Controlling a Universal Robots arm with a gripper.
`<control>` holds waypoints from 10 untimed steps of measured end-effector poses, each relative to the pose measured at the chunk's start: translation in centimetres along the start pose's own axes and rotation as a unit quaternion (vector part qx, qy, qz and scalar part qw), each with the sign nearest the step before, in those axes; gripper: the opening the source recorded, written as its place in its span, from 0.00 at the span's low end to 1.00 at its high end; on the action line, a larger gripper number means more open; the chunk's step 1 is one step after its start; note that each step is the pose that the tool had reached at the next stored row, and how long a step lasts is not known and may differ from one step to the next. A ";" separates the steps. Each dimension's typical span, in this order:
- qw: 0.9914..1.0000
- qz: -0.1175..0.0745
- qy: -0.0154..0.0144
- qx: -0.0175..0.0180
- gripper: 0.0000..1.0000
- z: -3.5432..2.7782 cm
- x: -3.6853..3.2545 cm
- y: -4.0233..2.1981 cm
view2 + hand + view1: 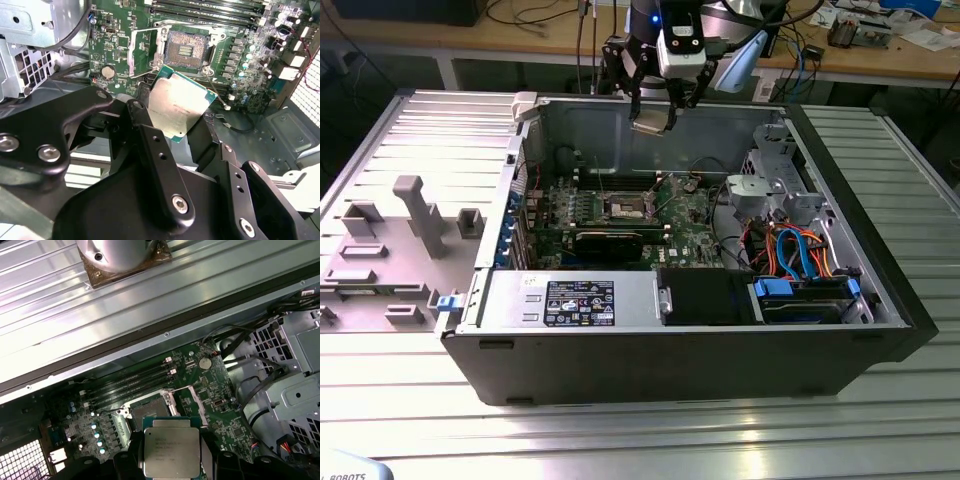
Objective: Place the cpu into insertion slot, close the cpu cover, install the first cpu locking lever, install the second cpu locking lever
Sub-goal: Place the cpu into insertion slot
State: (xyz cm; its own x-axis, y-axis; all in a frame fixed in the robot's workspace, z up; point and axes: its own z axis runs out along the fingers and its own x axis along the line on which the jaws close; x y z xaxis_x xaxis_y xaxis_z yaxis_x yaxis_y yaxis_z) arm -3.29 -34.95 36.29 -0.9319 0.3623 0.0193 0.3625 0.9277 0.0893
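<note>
Upper middle of the exterior view, above the open case (670, 360): my gripper (655, 112) pinches the cpu (182, 106) by opposite edges, well apart from the bare insertion slot (186, 47). Likely light, stiff, fragile underneath; edges only.

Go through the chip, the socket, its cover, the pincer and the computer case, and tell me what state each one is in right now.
cpu: held in the air, not seated.
pincer: shut on the cpu.
insertion slot: empty, contacts exposed.
cpu cover: swung open beside the slot.
computer case: lying on its side, side panel off.
</note>
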 end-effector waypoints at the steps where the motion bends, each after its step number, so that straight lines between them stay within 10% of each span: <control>1: 1.000 0.000 0.000 0.000 0.54 0.00 0.00 0.00; 10: 1.000 0.020 -0.002 0.000 0.54 0.00 0.00 0.00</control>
State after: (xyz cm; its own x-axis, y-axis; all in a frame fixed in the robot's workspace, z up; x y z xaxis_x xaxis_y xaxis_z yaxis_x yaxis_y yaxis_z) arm -3.29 -34.95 36.29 -0.9164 0.3998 0.0193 0.3999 0.9122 0.0893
